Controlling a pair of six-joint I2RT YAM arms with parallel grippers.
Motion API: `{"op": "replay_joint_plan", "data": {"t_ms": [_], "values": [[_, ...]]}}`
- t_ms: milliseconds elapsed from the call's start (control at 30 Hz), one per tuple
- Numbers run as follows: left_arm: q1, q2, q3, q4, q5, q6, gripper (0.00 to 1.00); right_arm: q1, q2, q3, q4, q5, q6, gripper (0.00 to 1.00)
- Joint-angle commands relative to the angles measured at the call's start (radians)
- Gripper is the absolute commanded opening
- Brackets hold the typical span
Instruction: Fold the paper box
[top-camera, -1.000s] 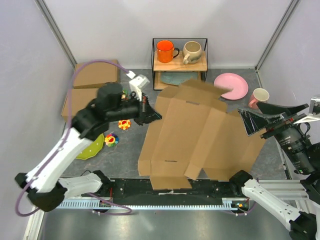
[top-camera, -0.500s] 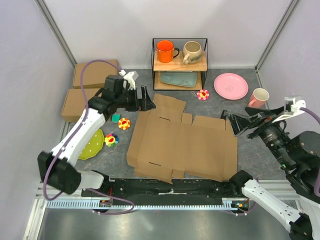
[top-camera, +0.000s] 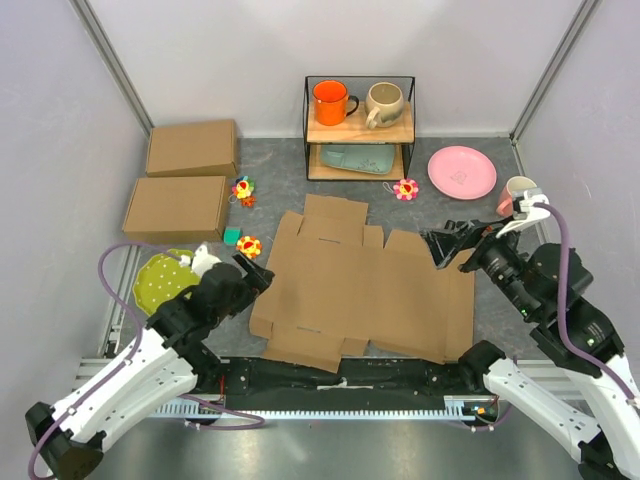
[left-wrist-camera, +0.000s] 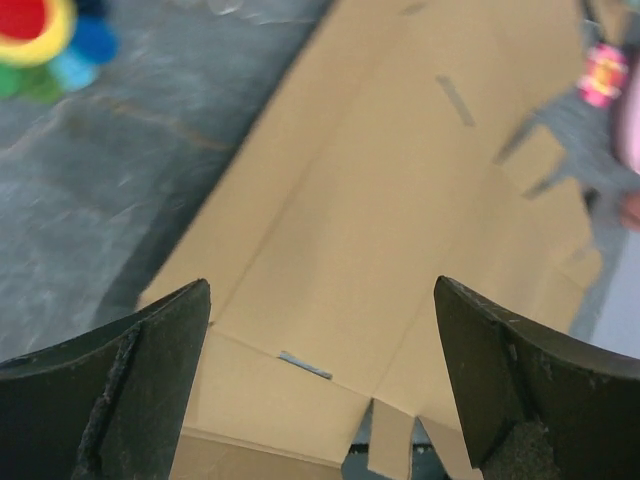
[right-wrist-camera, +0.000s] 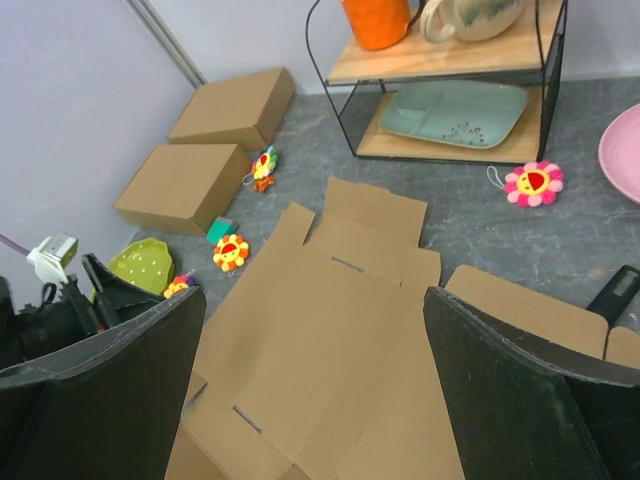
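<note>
The paper box (top-camera: 360, 290) is a flat die-cut brown cardboard sheet with flaps and slits, lying spread on the grey tabletop in the middle. My left gripper (top-camera: 255, 279) hovers open at the sheet's near-left edge, touching nothing. In the left wrist view the sheet (left-wrist-camera: 390, 190) fills the space under the open left gripper (left-wrist-camera: 322, 283). My right gripper (top-camera: 452, 250) stands open above the sheet's far-right flap. The right wrist view looks down on the sheet (right-wrist-camera: 340, 350) between the wide-apart fingers of the right gripper (right-wrist-camera: 312, 292).
Two closed brown boxes (top-camera: 192, 147) (top-camera: 176, 207) sit at the back left. A wire shelf (top-camera: 360, 125) with two mugs stands at the back. A pink plate (top-camera: 462, 171), pink mug (top-camera: 518, 192), green plate (top-camera: 160, 278) and flower toys (top-camera: 248, 246) (top-camera: 405, 189) surround the sheet.
The sheet, held up and bowed a second ago, now lies flat. My left gripper let go and drew back to the near left. My right gripper swung in over the sheet's right side.
</note>
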Motion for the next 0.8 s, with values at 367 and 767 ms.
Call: {"op": "replay_joint_plan", "data": {"t_ms": [367, 767], "values": [[-0.034, 0.204, -0.208, 0.064, -0.109, -0.388, 0.99, 0.002, 0.025, -0.06, 0.079, -0.035, 0.045, 0.98], [-0.032, 0.128, -0.398, 0.436, 0.107, -0.208, 0.6, 0.001, 0.024, -0.083, 0.081, -0.031, 0.033, 0.98]]}}
